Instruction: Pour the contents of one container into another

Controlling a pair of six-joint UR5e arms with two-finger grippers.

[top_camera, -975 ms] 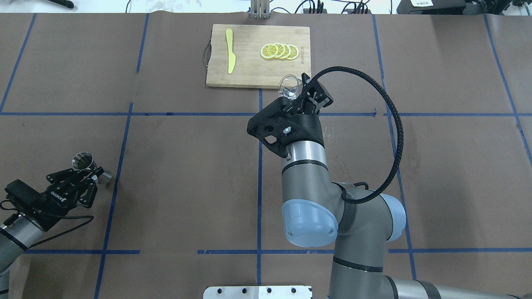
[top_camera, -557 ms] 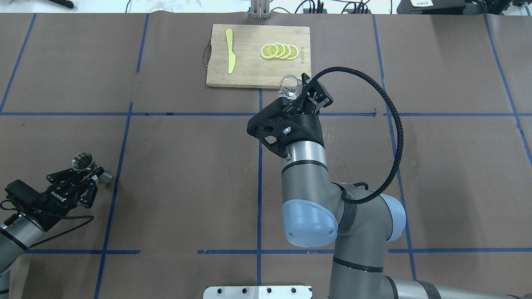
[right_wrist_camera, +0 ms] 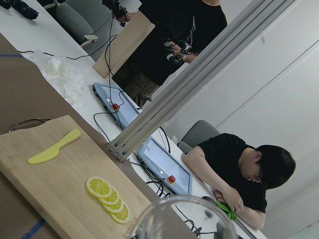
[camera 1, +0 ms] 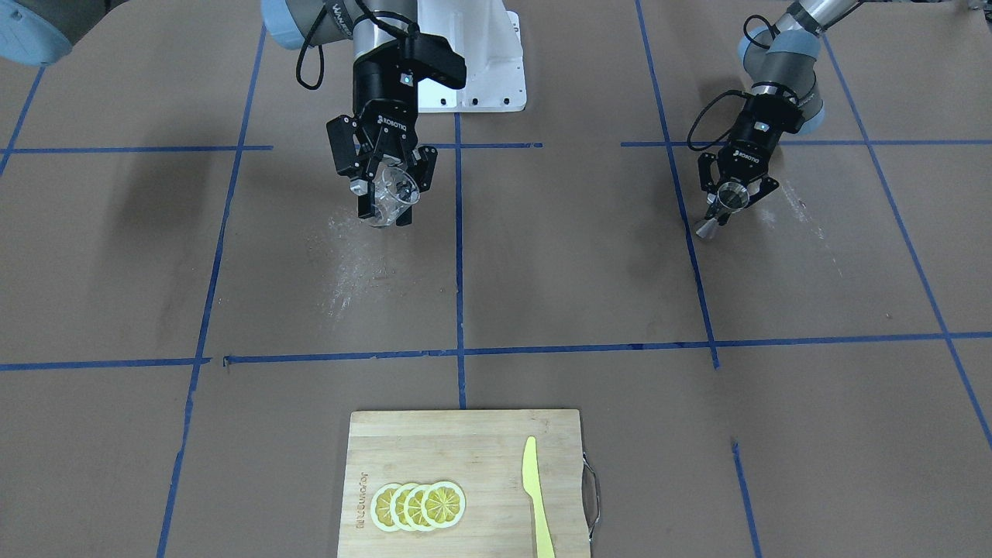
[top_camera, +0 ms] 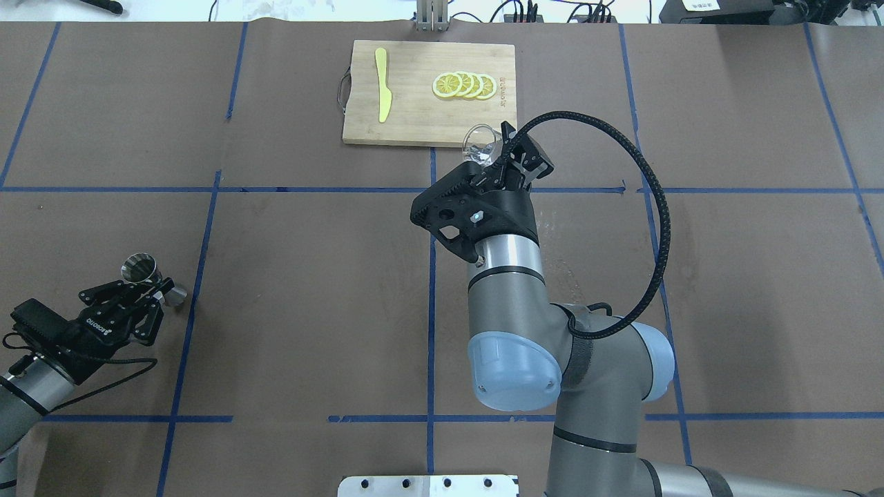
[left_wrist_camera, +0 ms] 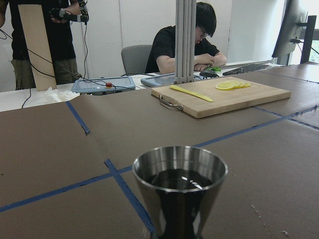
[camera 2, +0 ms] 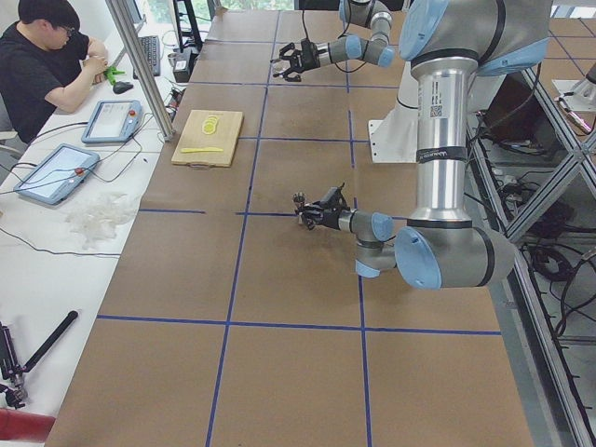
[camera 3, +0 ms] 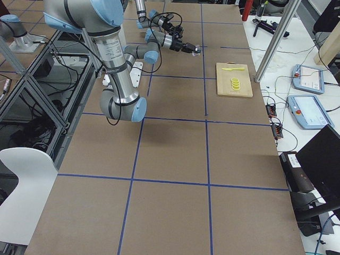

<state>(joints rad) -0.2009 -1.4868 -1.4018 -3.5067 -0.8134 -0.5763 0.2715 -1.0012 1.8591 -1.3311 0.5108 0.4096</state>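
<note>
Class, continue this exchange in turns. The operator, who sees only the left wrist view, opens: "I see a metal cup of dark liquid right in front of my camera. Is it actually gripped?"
Observer: Yes. Overhead, the left gripper has its jaws shut on the waist of the metal cup.
Operator: Where is the other container?
Observer: A clear glass is in the right gripper, jaws shut on it.
Operator: Are the two close?
Observer: No. The front view shows them far apart, with two blue tape lines running between them.
</note>
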